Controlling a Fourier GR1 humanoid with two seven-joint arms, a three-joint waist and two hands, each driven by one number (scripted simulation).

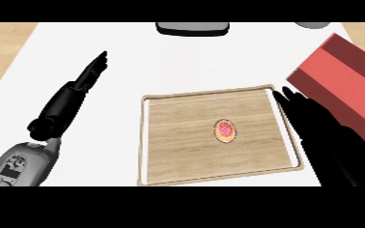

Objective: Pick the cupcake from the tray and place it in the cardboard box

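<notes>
Cupcake (225,131) on tray (178,174), left of right hand (321,125) fingers (291,101), straight, apart.

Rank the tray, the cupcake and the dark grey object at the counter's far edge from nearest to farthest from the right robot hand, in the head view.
From the right robot hand:
1. Tray: its right rim lies right beside the fingers.
2. Cupcake: in the tray, to the hand's left.
3. Dark grey object: at the counter's far edge, up and left.

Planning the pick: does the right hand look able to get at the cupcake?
Probably yes: the right hand, fingers straight, sits just past the tray edge, with bare wood between it and the cupcake.
</notes>
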